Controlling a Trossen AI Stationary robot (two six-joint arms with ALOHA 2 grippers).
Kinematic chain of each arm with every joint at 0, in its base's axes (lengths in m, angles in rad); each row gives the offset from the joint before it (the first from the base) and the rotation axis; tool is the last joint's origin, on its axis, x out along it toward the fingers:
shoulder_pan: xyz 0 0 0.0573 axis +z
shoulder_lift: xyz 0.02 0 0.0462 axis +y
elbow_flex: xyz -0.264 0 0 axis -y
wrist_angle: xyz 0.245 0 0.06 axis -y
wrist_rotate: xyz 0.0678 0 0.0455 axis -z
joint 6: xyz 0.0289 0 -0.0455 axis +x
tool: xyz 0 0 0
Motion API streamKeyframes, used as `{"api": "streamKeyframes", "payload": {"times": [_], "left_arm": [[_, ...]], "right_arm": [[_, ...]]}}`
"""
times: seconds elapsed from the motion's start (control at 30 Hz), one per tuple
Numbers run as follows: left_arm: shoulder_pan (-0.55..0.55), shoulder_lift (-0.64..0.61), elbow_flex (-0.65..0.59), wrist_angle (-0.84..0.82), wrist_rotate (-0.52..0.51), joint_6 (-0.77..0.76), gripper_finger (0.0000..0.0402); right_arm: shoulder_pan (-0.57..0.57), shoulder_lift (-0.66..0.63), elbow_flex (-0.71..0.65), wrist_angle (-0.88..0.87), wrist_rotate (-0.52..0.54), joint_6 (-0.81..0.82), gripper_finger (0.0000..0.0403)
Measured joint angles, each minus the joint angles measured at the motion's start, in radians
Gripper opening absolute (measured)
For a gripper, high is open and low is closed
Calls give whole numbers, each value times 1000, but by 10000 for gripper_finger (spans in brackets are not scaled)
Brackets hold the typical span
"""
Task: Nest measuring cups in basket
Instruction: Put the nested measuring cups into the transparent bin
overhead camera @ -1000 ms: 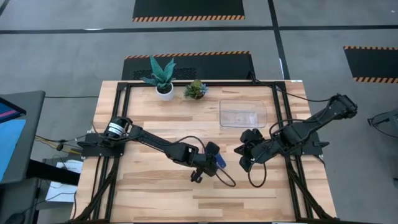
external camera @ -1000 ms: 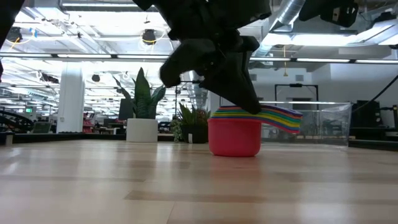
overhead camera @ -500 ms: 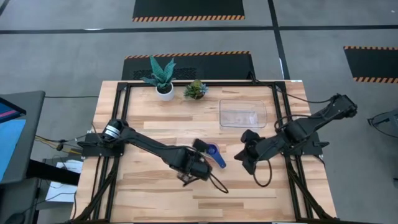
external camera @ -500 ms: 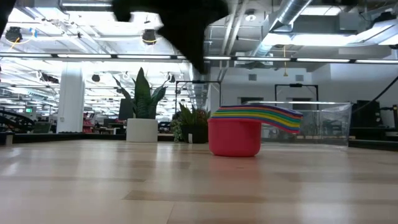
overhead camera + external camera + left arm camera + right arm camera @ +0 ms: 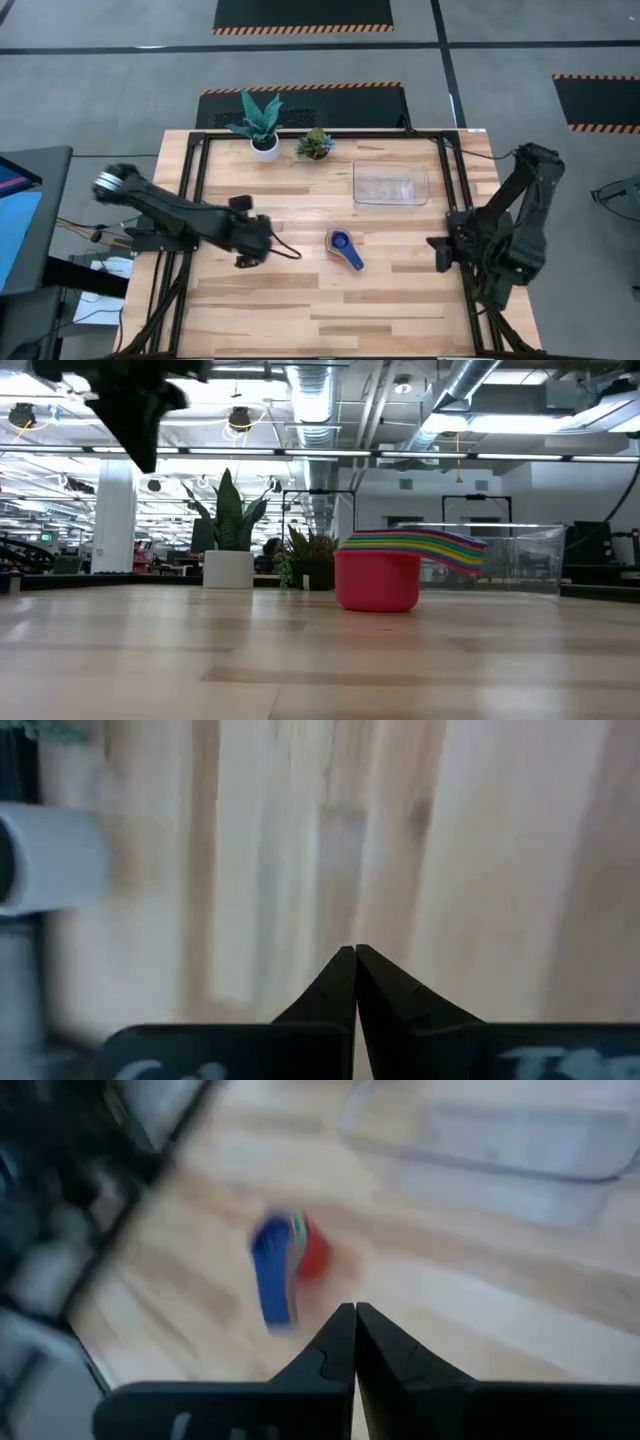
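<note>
The measuring cups [image 5: 343, 248] sit nested in one stack on the table's middle, dark blue on top, with the handles fanned toward the near right. In the low view the stack [image 5: 378, 582] rests on its red bottom cup. The right wrist view shows the cups [image 5: 285, 1265] blurred. The clear basket [image 5: 390, 183] stands apart from them, toward the far edge. My left gripper [image 5: 255, 242] is shut, left of the cups. My right gripper [image 5: 437, 255] is shut, right of them. Neither touches anything.
A white pot with a tall plant [image 5: 262, 125] and a small plant [image 5: 315, 143] stand at the table's far edge, left of the basket. Black frame rails [image 5: 195, 200] run along the table's left and right sides. Bare wood lies around the cups.
My left gripper has drawn back from the cups toward the table's left edge, and the arm has folded back. My right gripper has pulled away toward the right edge. The stack of cups has stayed in place on the table.
</note>
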State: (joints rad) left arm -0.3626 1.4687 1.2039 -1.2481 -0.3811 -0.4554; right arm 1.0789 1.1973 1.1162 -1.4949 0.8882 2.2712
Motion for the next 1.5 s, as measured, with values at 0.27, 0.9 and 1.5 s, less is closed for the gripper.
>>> {"api": "streamKeyframes", "payload": {"times": [0.27,0.9,1.5], "left_arm": [[-57,-300,-300,340,-31,-265,0],[-13,-317,-324,526,-52,-46,0],[-3,-317,-324,567,-47,-66,0]], "right_arm": [[-59,1,-406,481,187,131,21],[-519,1,-955,1954,-213,-666,27],[-873,1,-974,2095,-730,-1050,124]]}}
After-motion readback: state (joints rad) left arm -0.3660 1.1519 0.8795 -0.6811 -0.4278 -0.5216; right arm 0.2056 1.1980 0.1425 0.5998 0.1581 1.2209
